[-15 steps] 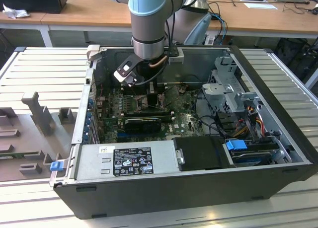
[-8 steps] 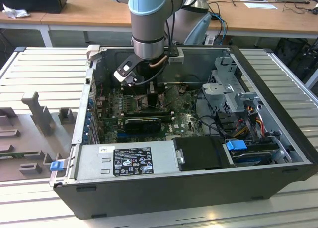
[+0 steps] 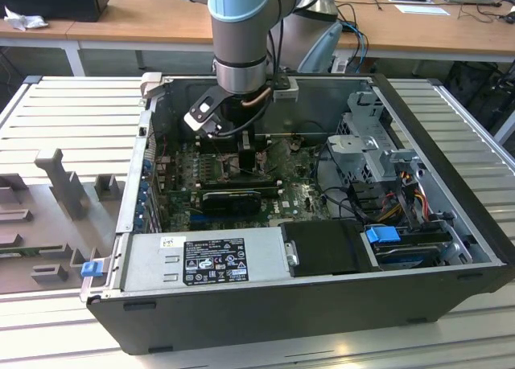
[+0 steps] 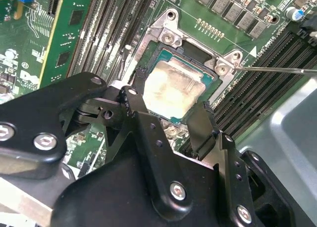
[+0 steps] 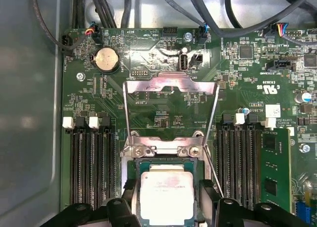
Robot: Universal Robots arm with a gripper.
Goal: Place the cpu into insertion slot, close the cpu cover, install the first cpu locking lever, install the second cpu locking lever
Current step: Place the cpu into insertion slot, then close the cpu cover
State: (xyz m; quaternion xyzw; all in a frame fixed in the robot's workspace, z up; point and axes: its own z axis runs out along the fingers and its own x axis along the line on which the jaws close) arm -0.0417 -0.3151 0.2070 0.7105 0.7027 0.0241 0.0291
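Note:
The cpu (image 4: 173,91) (image 5: 166,190), a pale silver square on a green backing, lies level in or just over the insertion slot (image 4: 163,51) (image 5: 130,167), inside the slot's metal rim. My gripper (image 4: 166,102) (image 5: 167,188) (image 3: 241,156) reaches down into the computer case and is open around the cpu, with one black finger (image 4: 136,106) beside each of two opposite edges. The cpu cover (image 5: 171,83) stands swung open from its hinge (image 5: 163,149) on the far side of the slot. A thin wire locking lever (image 4: 277,69) (image 5: 214,172) sticks out unlatched beside the slot.
Long black memory slots (image 5: 91,162) (image 5: 242,162) flank the socket on both sides. Cables (image 5: 233,19) cross the board beyond the cover. In the exterior view the case (image 3: 451,144) lies open, with a power supply (image 3: 209,260) in front and a drive cage (image 3: 378,152) toward the exterior view's right.

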